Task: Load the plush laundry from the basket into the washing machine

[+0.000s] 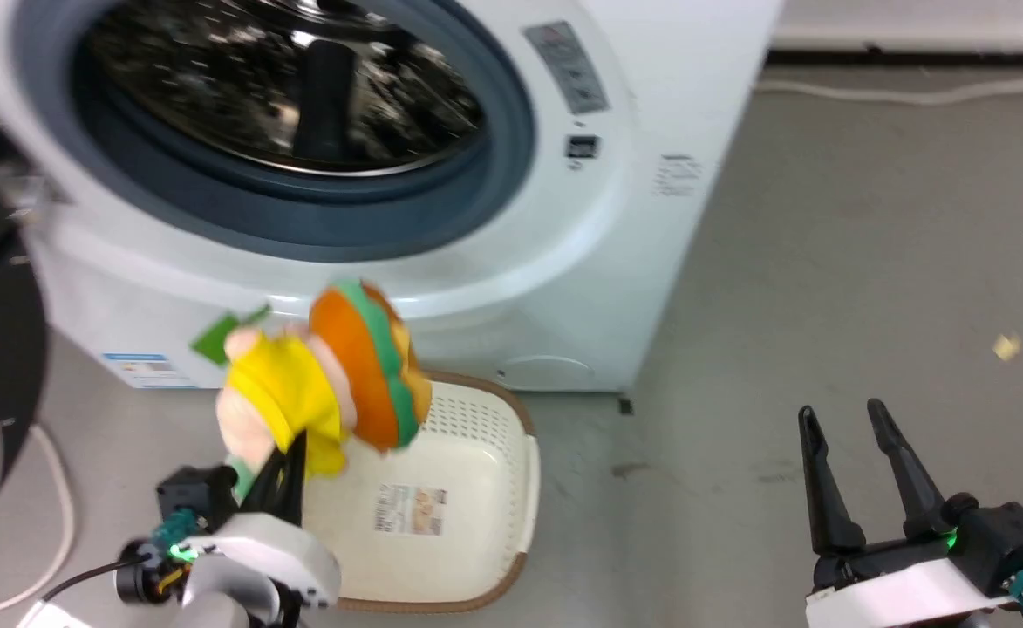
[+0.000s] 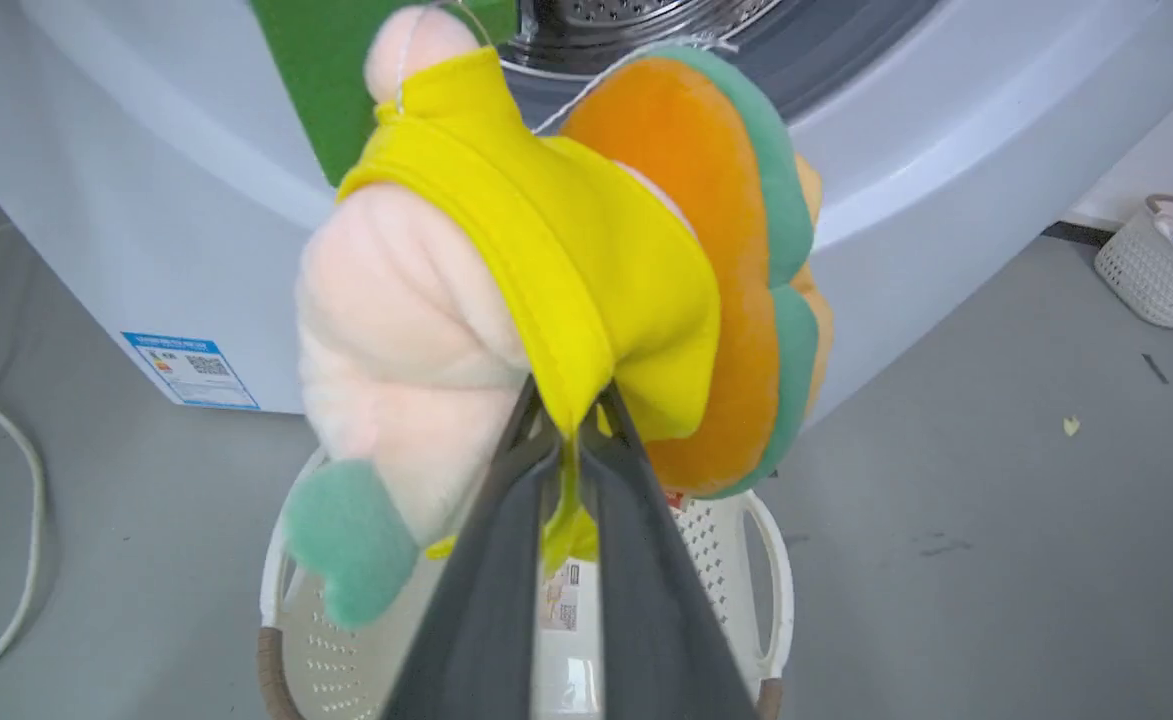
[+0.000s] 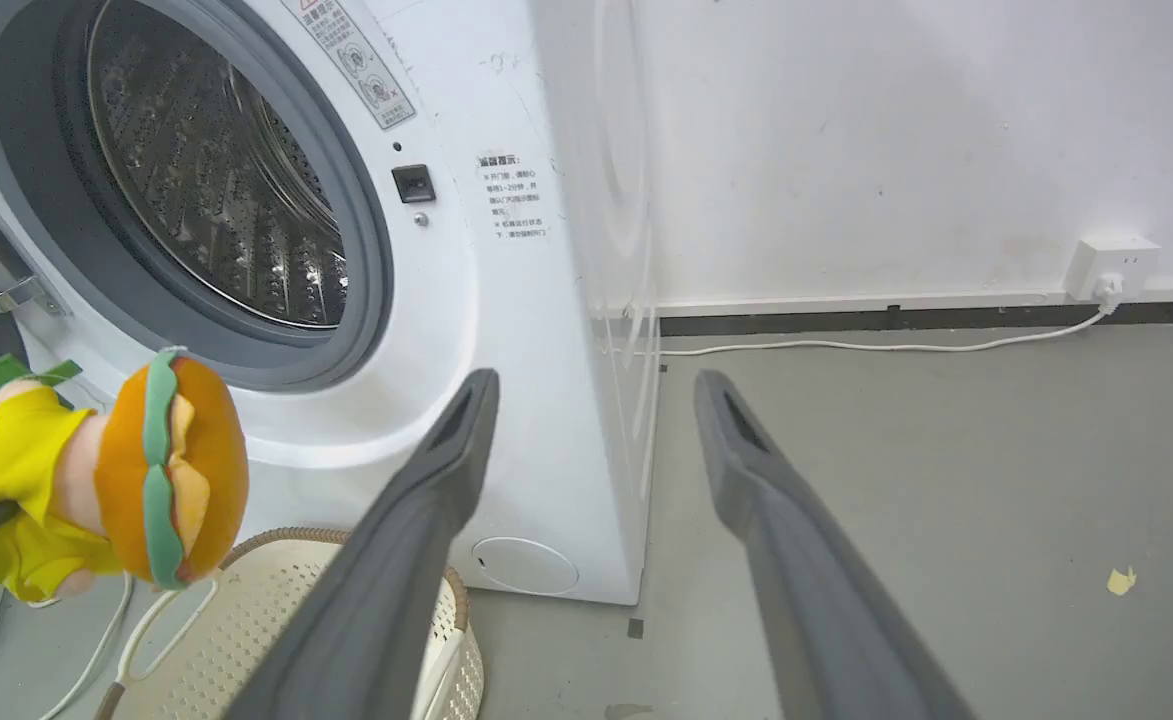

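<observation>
- Plush laundry (image 1: 328,375): peach-pink figure in yellow and orange burger, bunched together left of centre in head view, raised over basket (image 1: 476,419), below drum (image 1: 284,78) opening.
- Left hand (image 1: 289,453): lower left; fingers clamped on figure's yellow garment.
- Right hand (image 1: 841,410): lower right; fingers apart, over floor (image 1: 825,262).
- Washing machine (image 1: 563,262): upper left, just behind basket.
</observation>
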Controlling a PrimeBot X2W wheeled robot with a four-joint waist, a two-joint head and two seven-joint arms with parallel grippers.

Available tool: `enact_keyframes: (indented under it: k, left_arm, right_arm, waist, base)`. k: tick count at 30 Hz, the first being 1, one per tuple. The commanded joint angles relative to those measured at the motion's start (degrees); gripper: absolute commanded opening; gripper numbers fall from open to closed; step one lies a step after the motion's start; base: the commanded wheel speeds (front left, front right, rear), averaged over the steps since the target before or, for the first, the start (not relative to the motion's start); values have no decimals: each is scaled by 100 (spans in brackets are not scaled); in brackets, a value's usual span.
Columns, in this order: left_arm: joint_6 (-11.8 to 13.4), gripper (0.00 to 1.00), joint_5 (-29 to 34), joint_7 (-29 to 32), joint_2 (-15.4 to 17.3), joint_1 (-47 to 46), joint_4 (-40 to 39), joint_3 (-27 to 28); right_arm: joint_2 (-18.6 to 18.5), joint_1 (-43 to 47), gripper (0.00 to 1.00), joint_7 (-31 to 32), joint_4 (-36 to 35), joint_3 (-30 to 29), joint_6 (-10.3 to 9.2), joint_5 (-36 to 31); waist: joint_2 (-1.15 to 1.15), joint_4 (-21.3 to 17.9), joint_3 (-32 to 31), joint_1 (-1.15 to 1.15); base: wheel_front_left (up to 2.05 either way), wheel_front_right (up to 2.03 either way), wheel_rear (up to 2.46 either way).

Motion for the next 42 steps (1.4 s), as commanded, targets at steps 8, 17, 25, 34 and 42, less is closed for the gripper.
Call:
enact_keyframes:
  k: [8, 17, 25, 34, 42]
  left_arm:
    - [-32, 0, 308, -32, -230, 18, -1755, 653]
    - [-100, 0, 304, 537, 309, -1411, -2031, 821]
    - [-209, 0, 456, 1726, 1230, -3294, -1650, 623]
    - [-209, 0, 710, 2767, 2078, -5331, -121, 492]
    - [-184, 0, 999, 3090, 2371, -6425, 846, 228]
  right_arm:
    - [-6, 6, 100, -25, -78, 81, -4, -127]
    - [-6, -406, 100, -25, -243, 115, -4, 5]
    - [-6, -849, 100, -25, -294, 308, -4, 305]
    - [-6, -1190, 100, -25, -292, 399, -4, 667]
    - [-6, -1322, 100, -25, -304, 541, -4, 809]
  waist:
    - [0, 295, -49, 1]
    - [0, -70, 1151, 1]
    - [0, -637, 2319, 1]
    - [0, -1143, 3022, 1]
    - [0, -1363, 3337, 1]
  base:
    - [0, 0, 0]
    - [0, 0, 0]
    - [0, 0, 0]
    - [0, 0, 0]
    - [0, 0, 0]
